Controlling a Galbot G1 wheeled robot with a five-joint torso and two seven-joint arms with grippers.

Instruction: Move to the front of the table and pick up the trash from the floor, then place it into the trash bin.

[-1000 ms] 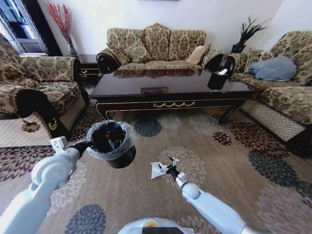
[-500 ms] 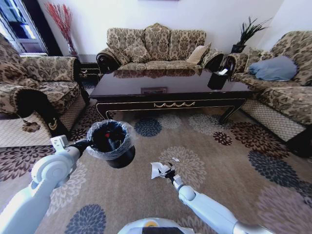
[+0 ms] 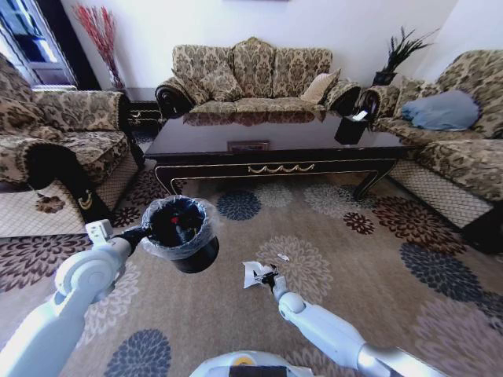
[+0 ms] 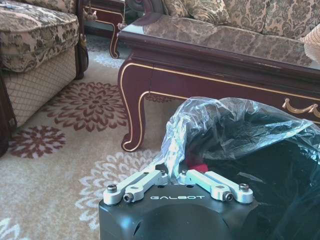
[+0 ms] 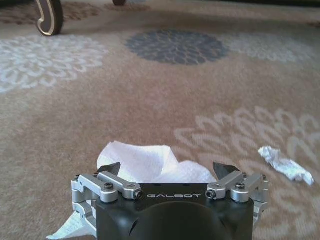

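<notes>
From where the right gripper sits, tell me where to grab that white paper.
Probably pinch the raised crumpled middle of the white paper, coming in at a slant from above. It lies low on the floor, and the open right gripper already straddles it.

The word "GALBOT" is written in small letters on the black body of the left gripper (image 4: 176, 173). The same word "GALBOT" is on the black body of the right gripper (image 5: 168, 169). There are no other words or numbers to read.
</notes>
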